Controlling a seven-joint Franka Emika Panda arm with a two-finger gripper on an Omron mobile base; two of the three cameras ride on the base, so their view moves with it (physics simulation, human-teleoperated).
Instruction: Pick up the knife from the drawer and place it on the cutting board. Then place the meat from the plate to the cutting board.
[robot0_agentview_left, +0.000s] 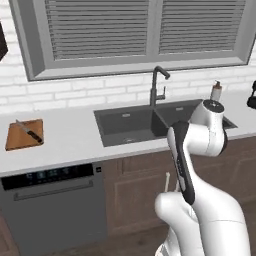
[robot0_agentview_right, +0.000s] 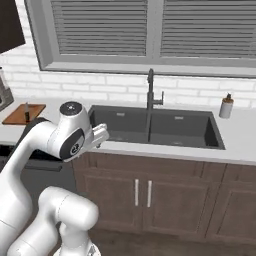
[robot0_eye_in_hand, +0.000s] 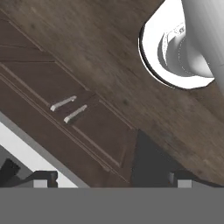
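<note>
The hand (robot0_eye_in_hand: 111, 178) hangs empty, fingers spread wide, facing brown wooden cabinet doors (robot0_eye_in_hand: 72, 109) and floor. In the left base view, the slim black-handled, silver-bladed knife (robot0_agentview_left: 29, 131) already lies on the reddish-brown rectangular wooden cutting board (robot0_agentview_left: 15, 141), far left on the white counter (robot0_agentview_left: 70, 140). The right base view shows that board (robot0_agentview_right: 15, 116) left of the dark sink (robot0_agentview_right: 155, 127). The meat step looks next; it calls for finding the plate.

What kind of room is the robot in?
It looks like a kitchen. There is a dark double sink with a tall faucet under a window with blinds, a dishwasher under the counter, and a cutting board with a knife on it.
</note>
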